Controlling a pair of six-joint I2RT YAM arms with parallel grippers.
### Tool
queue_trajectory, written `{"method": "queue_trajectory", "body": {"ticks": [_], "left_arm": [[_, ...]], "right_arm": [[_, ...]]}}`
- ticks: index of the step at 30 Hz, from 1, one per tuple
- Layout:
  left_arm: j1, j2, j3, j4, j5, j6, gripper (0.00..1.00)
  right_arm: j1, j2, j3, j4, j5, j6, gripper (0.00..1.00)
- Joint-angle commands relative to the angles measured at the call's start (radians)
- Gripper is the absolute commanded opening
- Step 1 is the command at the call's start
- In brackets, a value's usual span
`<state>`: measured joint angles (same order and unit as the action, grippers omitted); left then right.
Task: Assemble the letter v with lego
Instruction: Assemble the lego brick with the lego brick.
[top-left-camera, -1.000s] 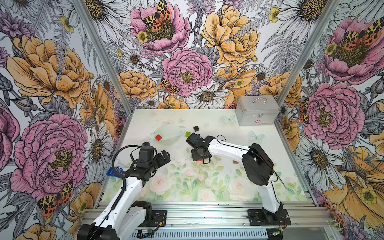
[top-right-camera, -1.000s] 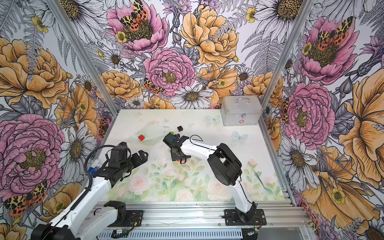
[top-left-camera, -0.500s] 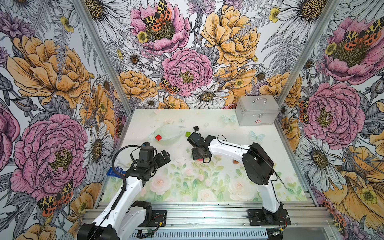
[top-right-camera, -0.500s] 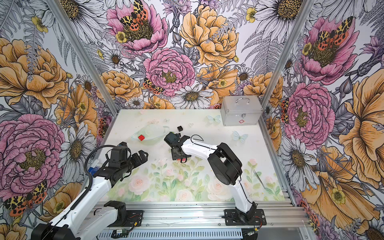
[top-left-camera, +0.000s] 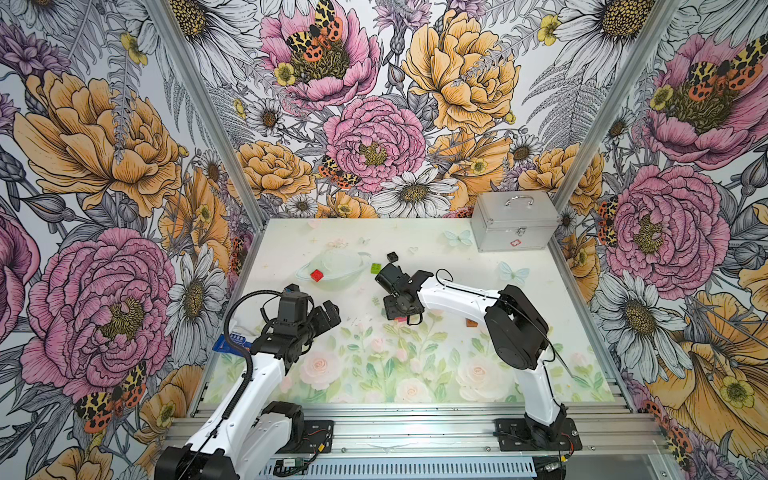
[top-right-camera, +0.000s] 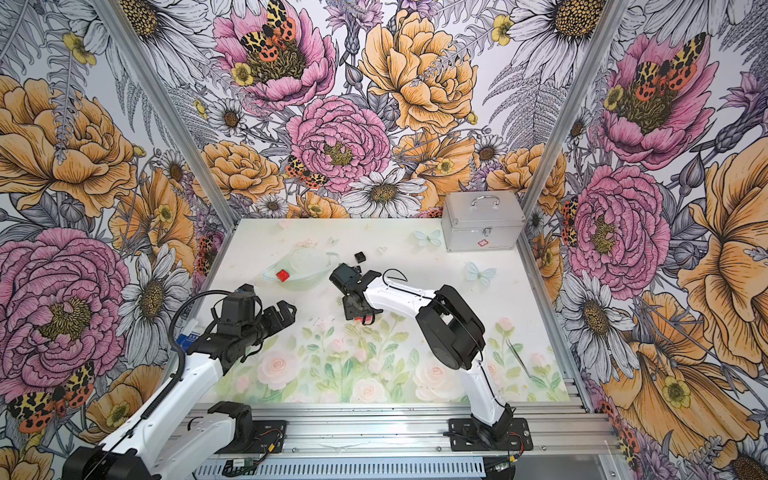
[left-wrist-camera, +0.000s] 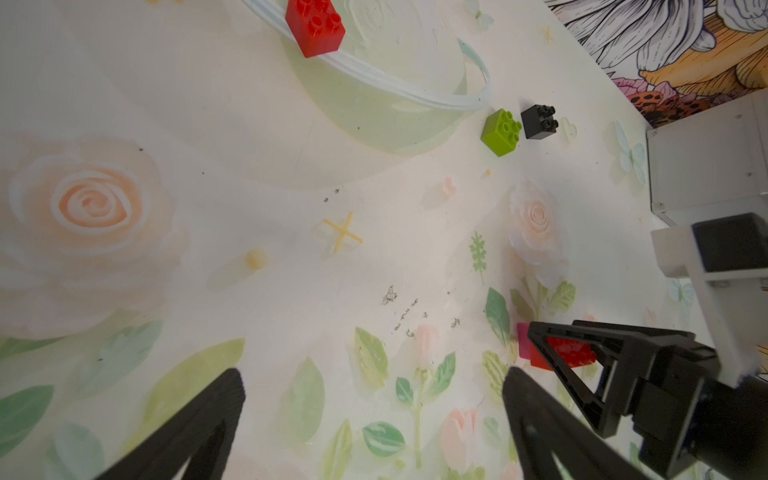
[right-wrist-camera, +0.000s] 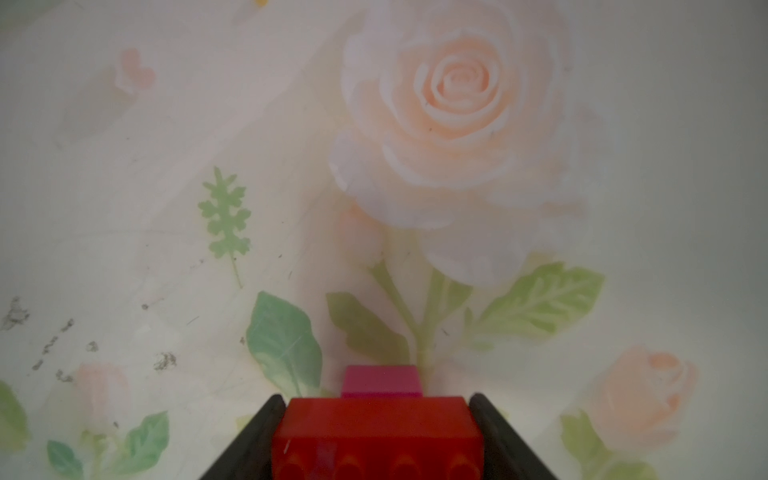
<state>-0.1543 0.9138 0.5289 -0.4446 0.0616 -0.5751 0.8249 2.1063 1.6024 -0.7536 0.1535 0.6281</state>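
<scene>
The right fingers (right-wrist-camera: 253, 440) are clamped on the long red brick (right-wrist-camera: 376, 432), one finger on each of its short ends, with the studs turned toward the wrist camera. The pink brick (right-wrist-camera: 380, 380) shows just past the red one's far side and touches it (whether the two are pressed together I cannot tell). In the left wrist view the same pair, red (left-wrist-camera: 567, 353) and pink (left-wrist-camera: 523, 345), sits low over the surface (top-left-camera: 436, 257) near its middle, the pink one at or just above the floral print. In both top views the right wrist hides most of this, leaving only a sliver of red under it.

The left fingers (left-wrist-camera: 208, 403) stand wide apart and hold nothing. They hang above the surface on the left side (top-left-camera: 330, 311), well apart from the red and pink pair.

The other bricks lie loose. The square red brick (top-left-camera: 316, 274) rests studs-up on a pale green ringed patch (print or dish, I cannot tell) toward the back left. The lime brick (left-wrist-camera: 501, 132) and black brick (left-wrist-camera: 539, 121) sit just beside each other, past the patch's edge, the black one (top-right-camera: 360, 257) farther back. The brown brick (top-left-camera: 471, 323) lies by the right arm's elbow. The silver case (top-left-camera: 515, 226) stands shut in the back right corner.
</scene>
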Motion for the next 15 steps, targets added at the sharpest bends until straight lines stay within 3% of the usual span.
{"method": "queue_trajectory", "body": {"ticks": [1,15], "left_arm": [[0.012,-0.005,-0.009,-0.002,-0.007,-0.001,0.99],[0.012,-0.011,-0.015,-0.006,-0.008,-0.001,0.99]], "right_arm": [[-0.008,0.024,-0.049,0.010,-0.070,-0.018,0.38],[-0.006,0.021,-0.079,-0.026,0.018,-0.022,0.38]]}}
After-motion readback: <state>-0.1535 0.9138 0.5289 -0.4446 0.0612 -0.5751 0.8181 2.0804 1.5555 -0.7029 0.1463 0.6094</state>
